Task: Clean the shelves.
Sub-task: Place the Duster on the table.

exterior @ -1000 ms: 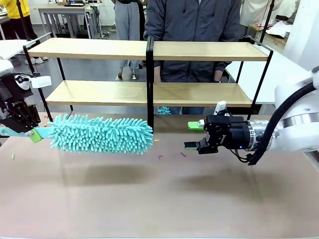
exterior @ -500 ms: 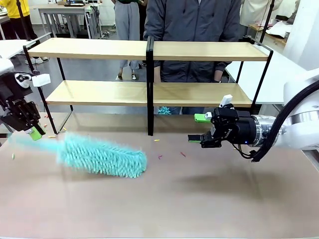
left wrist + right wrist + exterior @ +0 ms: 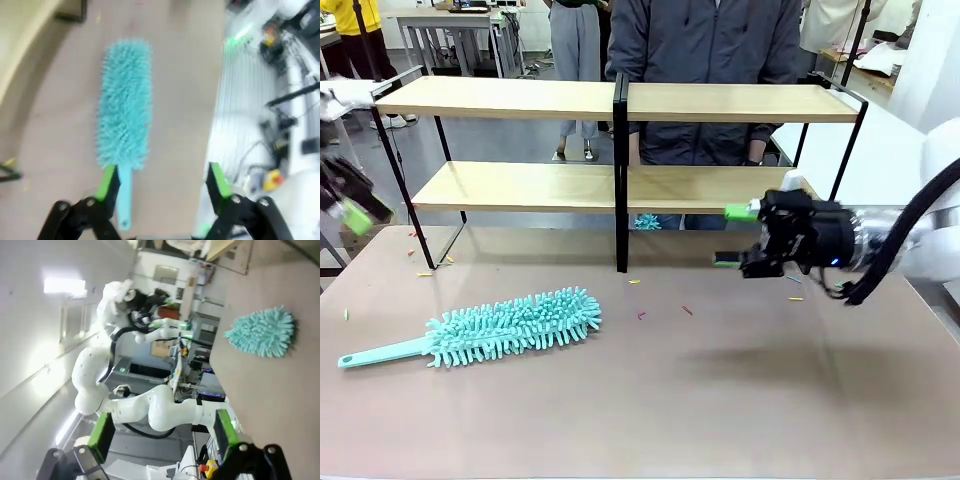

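Note:
The shelves (image 3: 520,98) stand across the far side of the table, two light-wood boards in a black frame with a central upright (image 3: 620,170). A teal fluffy duster (image 3: 510,326) lies flat on the brown table in front of them, handle pointing left. My left gripper (image 3: 348,203) is blurred at the far left edge, above and apart from the duster. In the left wrist view the gripper (image 3: 162,182) is open, with the duster (image 3: 125,100) lying beyond its fingers. My right gripper (image 3: 732,238) hovers open by the lower right board, holding nothing. The right wrist view has the open gripper (image 3: 164,432) and the duster (image 3: 262,332) far off.
Small coloured scraps (image 3: 640,315) lie scattered on the table near the upright and by the left shelf leg (image 3: 420,272). A person in a dark jacket (image 3: 705,60) stands behind the shelves. A white table (image 3: 890,140) is at the right.
My left gripper let go of the duster, which dropped flat onto the table, and pulled back up and left. My right gripper drew back right and slightly up.

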`<state>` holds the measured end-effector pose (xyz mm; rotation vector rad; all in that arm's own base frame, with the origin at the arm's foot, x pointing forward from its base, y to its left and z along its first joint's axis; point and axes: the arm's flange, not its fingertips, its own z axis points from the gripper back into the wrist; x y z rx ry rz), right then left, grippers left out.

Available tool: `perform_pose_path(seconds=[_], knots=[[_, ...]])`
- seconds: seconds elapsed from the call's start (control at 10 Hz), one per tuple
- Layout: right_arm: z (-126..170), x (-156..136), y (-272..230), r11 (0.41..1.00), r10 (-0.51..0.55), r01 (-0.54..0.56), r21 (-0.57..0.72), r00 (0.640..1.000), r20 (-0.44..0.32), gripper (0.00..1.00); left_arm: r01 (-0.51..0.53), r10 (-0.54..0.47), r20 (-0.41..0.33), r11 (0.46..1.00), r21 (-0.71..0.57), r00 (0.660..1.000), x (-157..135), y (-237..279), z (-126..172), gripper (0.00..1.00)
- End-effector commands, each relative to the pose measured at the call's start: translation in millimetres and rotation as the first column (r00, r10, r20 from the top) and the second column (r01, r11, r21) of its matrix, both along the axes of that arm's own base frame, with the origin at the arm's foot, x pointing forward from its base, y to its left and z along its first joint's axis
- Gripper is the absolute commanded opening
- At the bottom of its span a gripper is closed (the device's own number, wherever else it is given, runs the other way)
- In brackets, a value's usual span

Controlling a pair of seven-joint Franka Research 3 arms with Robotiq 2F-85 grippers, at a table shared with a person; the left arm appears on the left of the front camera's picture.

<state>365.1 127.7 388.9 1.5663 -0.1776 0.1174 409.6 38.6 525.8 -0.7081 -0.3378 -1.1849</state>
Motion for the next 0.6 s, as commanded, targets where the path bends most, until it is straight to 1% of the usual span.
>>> perform_pose_path(seconds=[0.0, 0.1, 0.2, 0.3, 0.4, 0.5], knots=[[48, -92, -50, 0.979, -0.066, 0.032, -0.199, 0.984, -0.165, 1.0, -0.222, 0.18, -0.14, 0.886, -0.407, 0.974, 1, 18, 28, 1.0], [63, -119, -74, 0.963, -0.093, 0.039, -0.266, 0.977, -0.192, 1.0, -0.361, 0.248, -0.27, 0.744, -0.562, 0.93, 8, 29, 32, 1.0], [71, -142, -97, 0.946, -0.153, 0.072, -0.317, 0.959, -0.239, 1.0, -0.541, 0.221, -0.54, 0.633, -0.553, 0.812, 20, 45, 27, 1.0], [76, -157, -111, 0.935, -0.18, 0.095, -0.343, 0.958, -0.225, 1.0, -0.76, 0.33, -0.714, 0.484, -0.433, 0.617, 31, 63, 17, 1.0], [77, -168, -122, 0.923, -0.219, 0.123, -0.364, 0.946, -0.238, 1.0, -0.83, 0.383, -0.777, 0.469, -0.302, 0.499, 28, 87, 2, 1.0], [76, -172, -127, 0.915, -0.247, 0.142, -0.379, 0.937, -0.246, 1.0, -0.889, 0.486, -0.78, 0.417, -0.19, 0.394, 19, 114, -20, 1.0]])
